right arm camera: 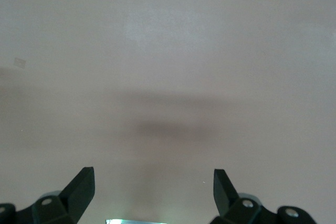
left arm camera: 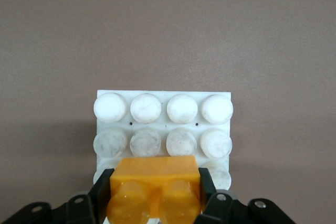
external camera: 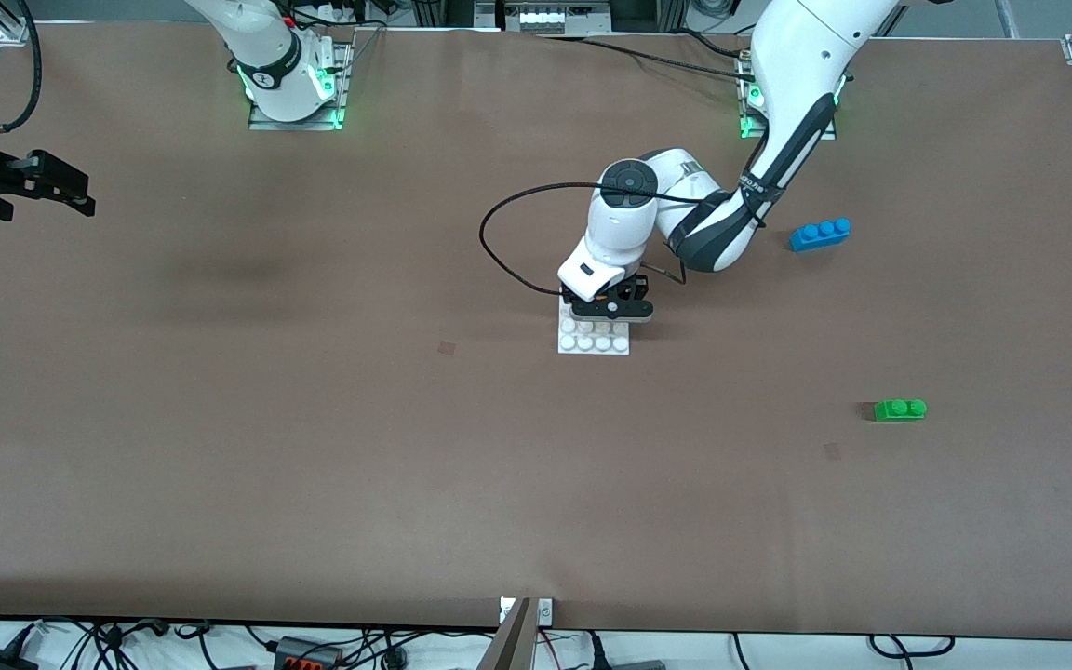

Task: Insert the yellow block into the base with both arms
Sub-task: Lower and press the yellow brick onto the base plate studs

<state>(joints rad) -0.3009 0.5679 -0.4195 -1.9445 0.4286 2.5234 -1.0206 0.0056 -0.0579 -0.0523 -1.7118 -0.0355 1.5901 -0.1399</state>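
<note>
Front view: left end effector (external camera: 609, 310) over the base (external camera: 594, 337), bench (external camera: 313, 447) centre; blue brick (external camera: 820, 234) at its 2 o'clock. Left wrist view: fingers (left arm camera: 207, 184) clamp the yellow block (left arm camera: 155, 190) above base studs. Right wrist view: right end effector (right arm camera: 153, 187) waits, fingers spread, holding nothing

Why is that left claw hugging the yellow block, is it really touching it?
Touching. In the left wrist view the left gripper's black fingers press against both sides of the yellow block.

Glossy plastic yellow block (left arm camera: 156, 182) (scuffed white base (left arm camera: 164, 124)).
</note>
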